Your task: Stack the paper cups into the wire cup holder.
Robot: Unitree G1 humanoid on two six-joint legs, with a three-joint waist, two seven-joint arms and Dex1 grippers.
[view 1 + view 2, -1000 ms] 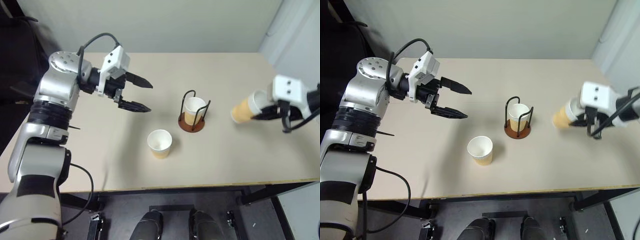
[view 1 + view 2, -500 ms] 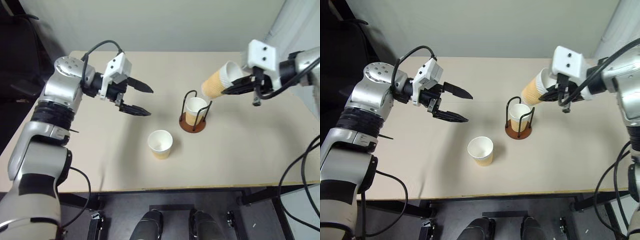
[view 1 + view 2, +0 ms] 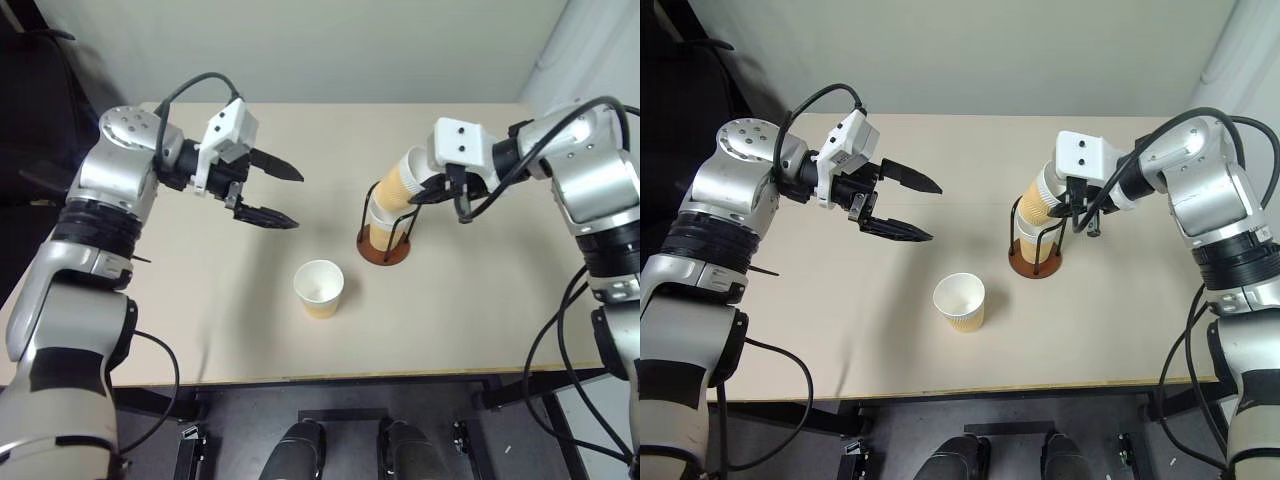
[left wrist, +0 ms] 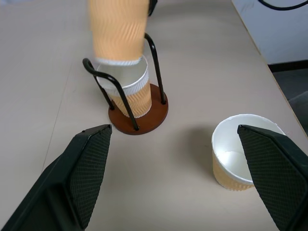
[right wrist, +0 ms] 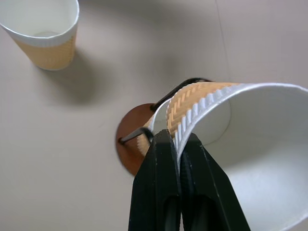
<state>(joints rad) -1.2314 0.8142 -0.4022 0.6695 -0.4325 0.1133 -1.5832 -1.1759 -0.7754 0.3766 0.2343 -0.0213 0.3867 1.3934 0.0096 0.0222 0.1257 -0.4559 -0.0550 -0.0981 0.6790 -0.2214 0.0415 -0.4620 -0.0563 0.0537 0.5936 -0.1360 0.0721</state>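
Right fingers (image 5: 175, 144) pinch a tilted cup (image 3: 397, 183) over the holder's (image 3: 384, 245) cup; left fingers (image 3: 270, 190) spread wide, empty

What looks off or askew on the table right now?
Nothing spilled or damaged. The cup pinched by its rim in the right pincer is tilted over the holder, not seated in the cup there. A third cup stands upright.

Silver-grey jointed arms with black bands and ribbed black collars; white wrist housings; black cables looping outside; left gripper (image 3: 285, 193) and right gripper (image 5: 176, 144) with black, cross-hatched tapered fingers (image 4: 89, 168).
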